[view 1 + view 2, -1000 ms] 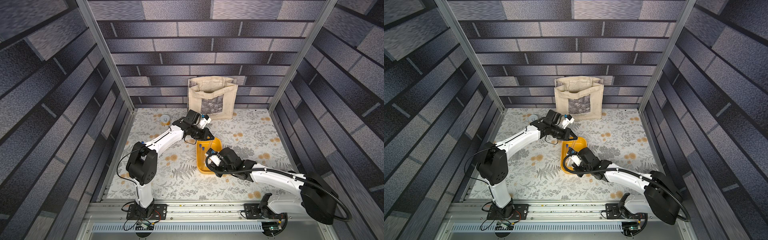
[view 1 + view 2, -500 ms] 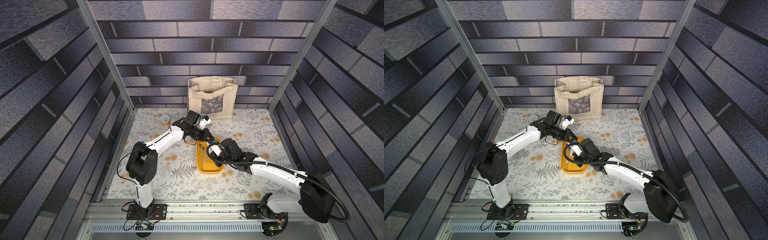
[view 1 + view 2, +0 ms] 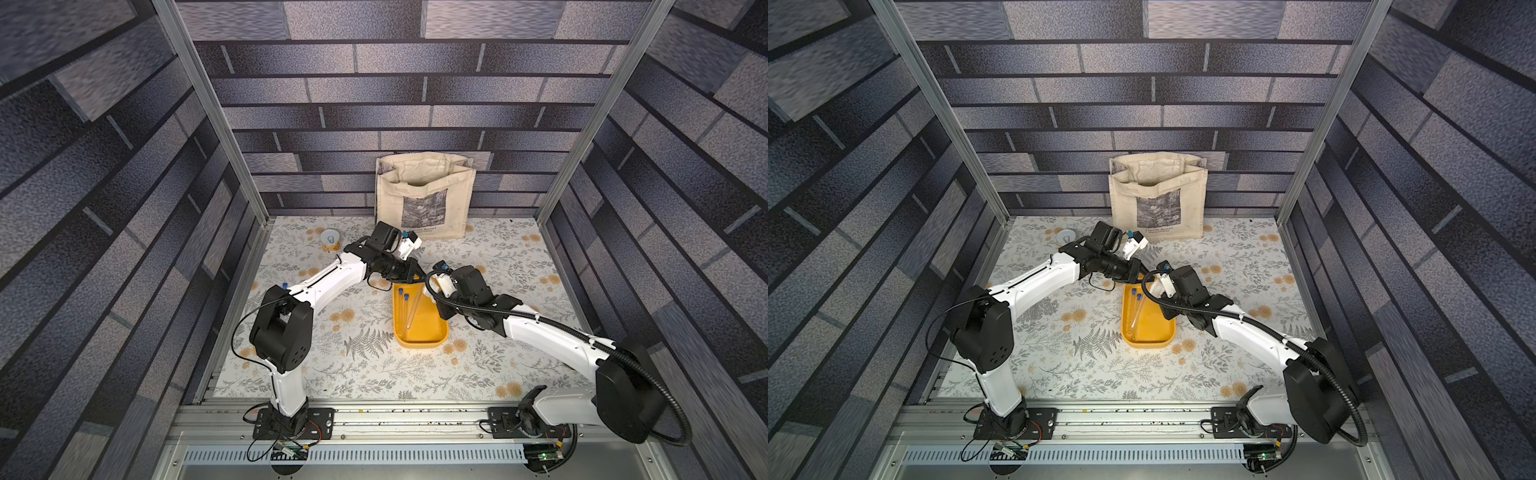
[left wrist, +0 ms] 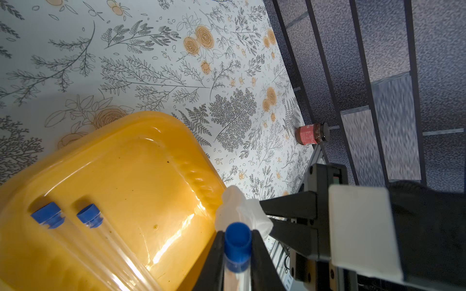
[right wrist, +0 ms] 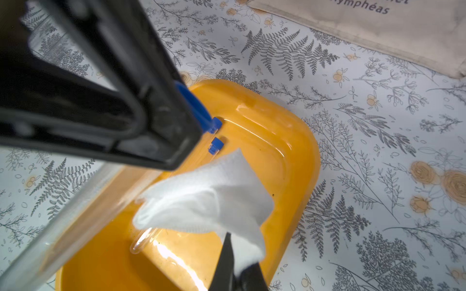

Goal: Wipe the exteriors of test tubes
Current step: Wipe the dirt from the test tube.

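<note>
In both top views, two test tubes (image 3: 408,312) lie side by side in a yellow tray (image 3: 419,344). Their long axes run along the tray's length, with the blue caps toward the far end near the tote bag (image 3: 424,195) and the rounded ends toward the robot's bases. The left arm (image 3: 332,279) bends at the elbow and reaches forward. The right arm (image 3: 1254,336) stretches low and diagonally. Their wrists meet over the tray's far end, and a tin (image 3: 330,240) stands well apart by the left wall.

In the left wrist view, the left gripper (image 4: 237,254) is clamped on the held test tube (image 4: 237,240) just below its blue cap. The cap sticks out past the fingertips and the glass body runs back between them toward the camera. A white cloth (image 4: 240,210) sits just beside that cap, but whether they touch cannot be told. The two loose tubes lie parallel in the tray, which is beside the grip, and a red jar (image 4: 312,133) stands far off by the wall.

In the right wrist view, the right gripper (image 5: 239,270) is closed, pinching a corner of the cloth, which hangs over the tray. The held tube slants across as a blurred clear bar, its capped end up at the left gripper's finger.
</note>
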